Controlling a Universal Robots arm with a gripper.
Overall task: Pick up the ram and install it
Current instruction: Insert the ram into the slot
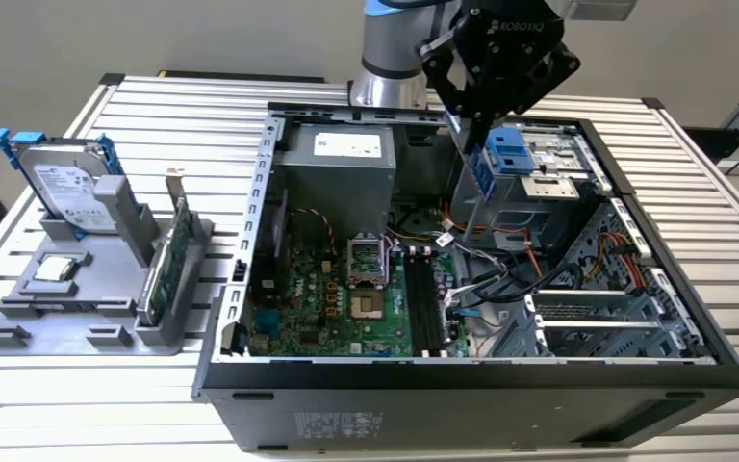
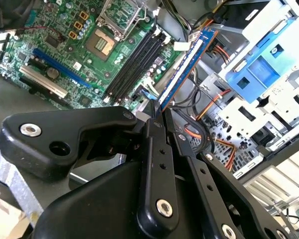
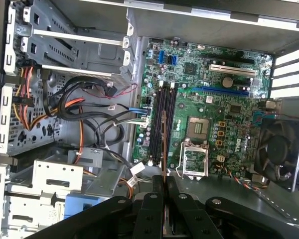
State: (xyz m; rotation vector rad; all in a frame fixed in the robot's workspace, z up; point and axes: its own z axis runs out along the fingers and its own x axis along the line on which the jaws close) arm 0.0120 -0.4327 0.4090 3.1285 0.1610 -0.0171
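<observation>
Aluminium slats make up the table (image 1: pixel 151 106), and on it lies the open black computer case (image 1: pixel 472 395), its side panel off. The grey arm (image 1: pixel 389 58) comes down over the case's far wall. Inside the case, the green motherboard (image 1: pixel 331 298) lies flat towards the exterior view's left, and it also shows in both wrist views (image 2: pixel 55 55) (image 3: pixel 229 114). A grey power supply (image 1: pixel 344 159) stands at the far end of the case.

Close beside the case, at the exterior view's left, is a grey holder (image 1: pixel 74 289). In it a silver hard drive (image 1: pixel 68 188) with blue rails stands on edge, and a green expansion card (image 1: pixel 170 255) stands on edge just beside the case.

The black gripper (image 1: pixel 479 120) hangs over the far part of the case, near a blue drive caddy (image 1: pixel 508 154). Its jaws are closed on one end of the ram (image 1: pixel 485 168), which hangs down from them on end into the case. In the second wrist view the fingers (image 2: pixel 159 164) pinch the blue-edged stick (image 2: pixel 187 64), which juts out past the gripper (image 2: pixel 159 112) over the cables.

The ram is clear of the black memory slots (image 1: pixel 423 308) (image 3: pixel 162 119), which run beside the processor socket (image 1: pixel 363 265).
</observation>
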